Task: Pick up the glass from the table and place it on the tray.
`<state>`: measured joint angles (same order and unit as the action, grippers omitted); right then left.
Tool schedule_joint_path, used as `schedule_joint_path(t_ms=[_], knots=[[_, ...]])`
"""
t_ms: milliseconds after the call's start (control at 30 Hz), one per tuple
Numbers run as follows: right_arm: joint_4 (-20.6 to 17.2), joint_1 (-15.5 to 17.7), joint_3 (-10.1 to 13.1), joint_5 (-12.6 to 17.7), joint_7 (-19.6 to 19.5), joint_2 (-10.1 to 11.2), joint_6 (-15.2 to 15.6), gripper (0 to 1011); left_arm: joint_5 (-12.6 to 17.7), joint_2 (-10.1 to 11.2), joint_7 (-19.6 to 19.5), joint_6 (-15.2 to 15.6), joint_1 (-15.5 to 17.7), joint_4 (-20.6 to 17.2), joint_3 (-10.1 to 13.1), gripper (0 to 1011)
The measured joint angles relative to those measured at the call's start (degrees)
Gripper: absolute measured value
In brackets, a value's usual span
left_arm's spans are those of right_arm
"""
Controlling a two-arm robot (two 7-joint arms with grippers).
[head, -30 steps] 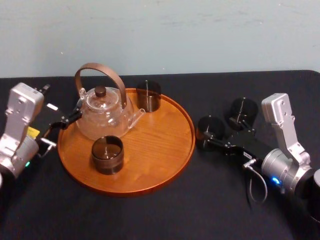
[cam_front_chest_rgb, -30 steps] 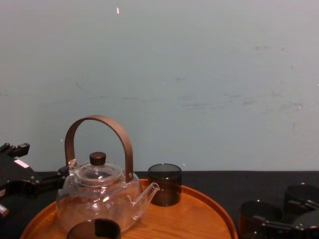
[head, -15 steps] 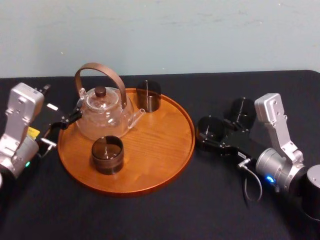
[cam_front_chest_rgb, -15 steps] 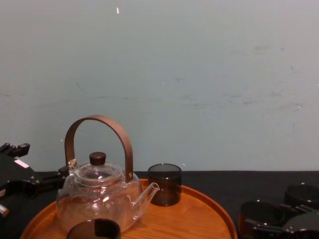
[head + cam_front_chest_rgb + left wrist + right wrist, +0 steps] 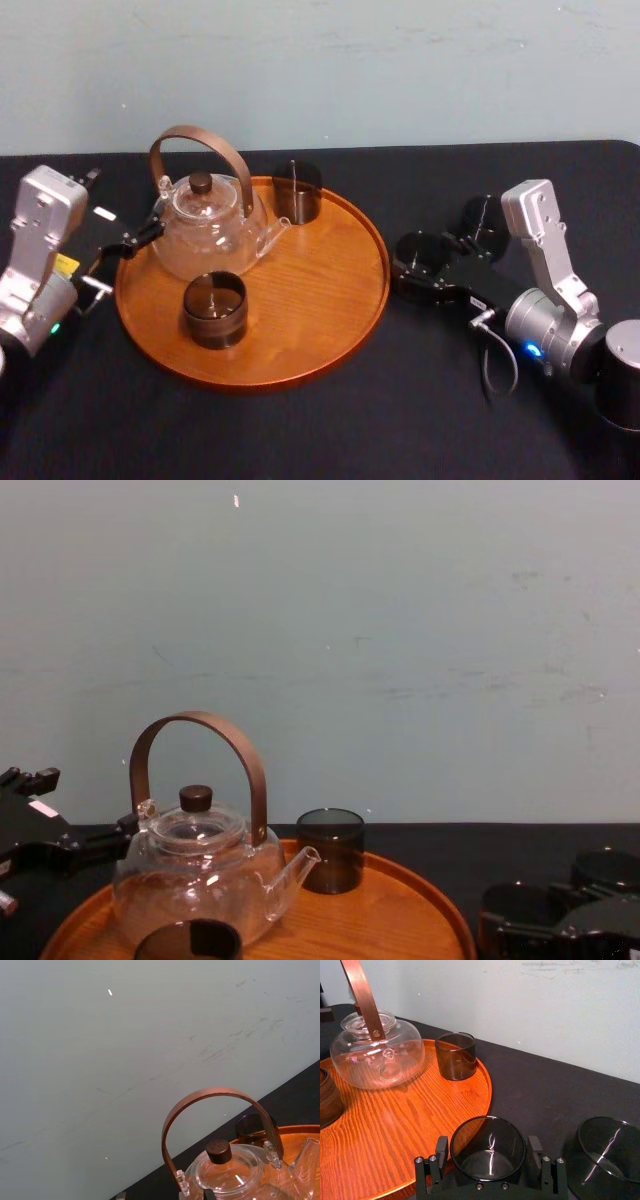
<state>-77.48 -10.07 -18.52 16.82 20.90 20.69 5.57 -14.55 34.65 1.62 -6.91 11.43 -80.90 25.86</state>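
**Visitor:** Where does the job stand?

**Inspector:** The dark smoky glass tumbler (image 5: 418, 252) stands on the flat matte black table (image 5: 300, 430), just beside the right edge of the round orange-brown wooden tray (image 5: 330, 300). It is not yet on the tray. The right gripper (image 5: 488, 1145) is level with it, jaws spread, one on each side of the wall. As far as I can see they are released, not clenched.

**Visitor:** And the other arm?

**Inspector:** The left gripper (image 5: 133, 241) sits idle at the tray's left edge, near the clear glass teapot with the curved brown handle (image 5: 205, 225). It is released, not clenched.

**Visitor:** What worries you?

**Inspector:** There are three hazards, in my judgement. First, a second smoky tumbler (image 5: 610, 1150) stands near the outer jaw, so a sideways drift during closing or lifting could knock it. Second, the wall is smooth glass. A light or off-centre squeeze may let it slip or tilt, and a hard one may crack it. Third, the tray's raised rim lies directly on the path, and a low carry would catch the base on it.

**Visitor:** Is there room to land?

**Inspector:** Yes, the right half of the tray is bare wood. A tumbler at the far rim (image 5: 297, 192) and another at the near left (image 5: 214, 308) limit any overshoot, as does the teapot's spout.
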Motion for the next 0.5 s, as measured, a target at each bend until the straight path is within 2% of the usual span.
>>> schedule_joint_path(t_ms=[500], knots=[[2.8, -1.6, -0.6, -0.4, 0.7, -1.0, -0.2, 1002, 0.0, 0.0, 0.0, 0.0, 0.0, 0.0, 0.0, 1001]])
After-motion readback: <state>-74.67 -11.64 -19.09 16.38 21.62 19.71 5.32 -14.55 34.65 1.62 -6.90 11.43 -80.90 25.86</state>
